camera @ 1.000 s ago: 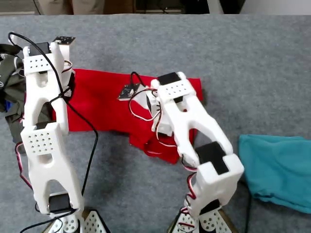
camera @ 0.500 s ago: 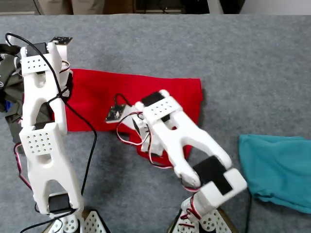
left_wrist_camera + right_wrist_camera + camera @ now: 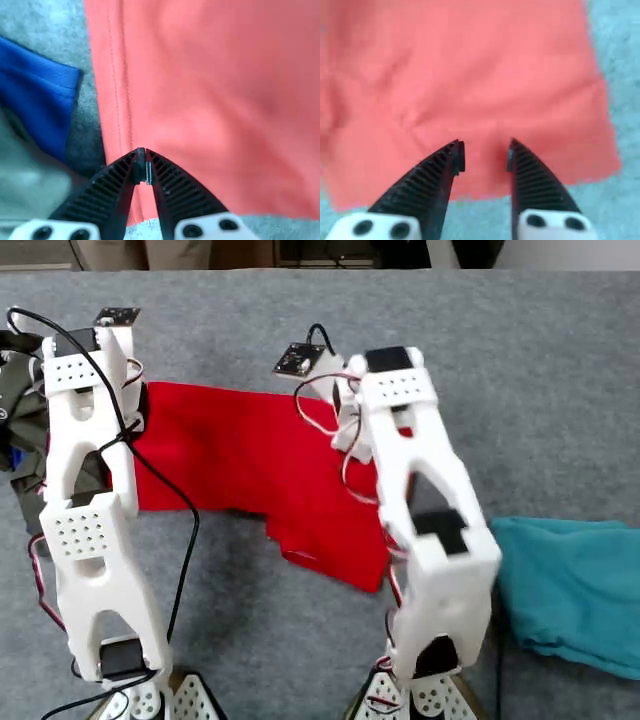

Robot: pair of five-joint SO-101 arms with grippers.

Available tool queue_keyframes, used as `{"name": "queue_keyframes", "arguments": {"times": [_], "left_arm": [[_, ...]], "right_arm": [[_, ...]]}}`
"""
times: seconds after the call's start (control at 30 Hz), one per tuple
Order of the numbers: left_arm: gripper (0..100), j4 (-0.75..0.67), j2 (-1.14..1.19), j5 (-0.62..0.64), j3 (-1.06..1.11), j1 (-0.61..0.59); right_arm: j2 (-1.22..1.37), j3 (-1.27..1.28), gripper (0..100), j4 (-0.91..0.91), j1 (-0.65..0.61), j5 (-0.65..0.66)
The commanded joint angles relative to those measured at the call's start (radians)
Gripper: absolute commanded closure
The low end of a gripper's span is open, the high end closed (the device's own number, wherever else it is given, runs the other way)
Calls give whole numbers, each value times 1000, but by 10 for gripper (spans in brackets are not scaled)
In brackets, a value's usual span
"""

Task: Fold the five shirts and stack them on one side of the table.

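Note:
A red shirt (image 3: 240, 460) lies spread across the middle of the grey table, with a folded flap (image 3: 340, 550) hanging toward the near side. My left gripper (image 3: 142, 167) is shut, its tips down on the shirt's left hem; in the high view it (image 3: 135, 412) sits at that left edge. My right gripper (image 3: 485, 150) is open above the red cloth near the shirt's far right corner, with nothing between its fingers; from above it (image 3: 345, 420) shows under the stretched-out arm.
A teal shirt (image 3: 570, 580) lies folded at the right edge. A pile of dark olive and blue cloth (image 3: 20, 440) sits at the left edge, close beside the left gripper; the blue cloth (image 3: 35, 110) shows next to the red hem.
The right arm swung over the shirt's middle and then stretched out to its far right side. The left arm stayed at the left hem.

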Motion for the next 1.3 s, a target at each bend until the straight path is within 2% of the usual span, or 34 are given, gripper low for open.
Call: {"name": "queue_keyframes", "arguments": {"times": [0.0, 0.3, 0.43, 0.77, 1.07, 1.17, 1.27], "left_arm": [[981, -14, -39, 17, -3, 0], [981, -14, -19, -21, -5, 0], [981, -12, -19, -25, -3, 0], [981, -11, -19, -25, -3, -3], [981, -11, -19, -25, -3, -2], [981, -11, -19, -25, -3, -2], [981, -14, -19, -25, -3, -2]], "right_arm": [[147, -173, 864, -15, 12, 11], [321, -302, 877, -14, 8, 11], [318, -326, 997, -17, 19, 3], [325, -682, 991, 133, 68, -14], [381, -736, 989, 150, 67, -3], [389, -769, 941, 213, 61, 37], [387, -839, 807, 276, 54, 52]]}}
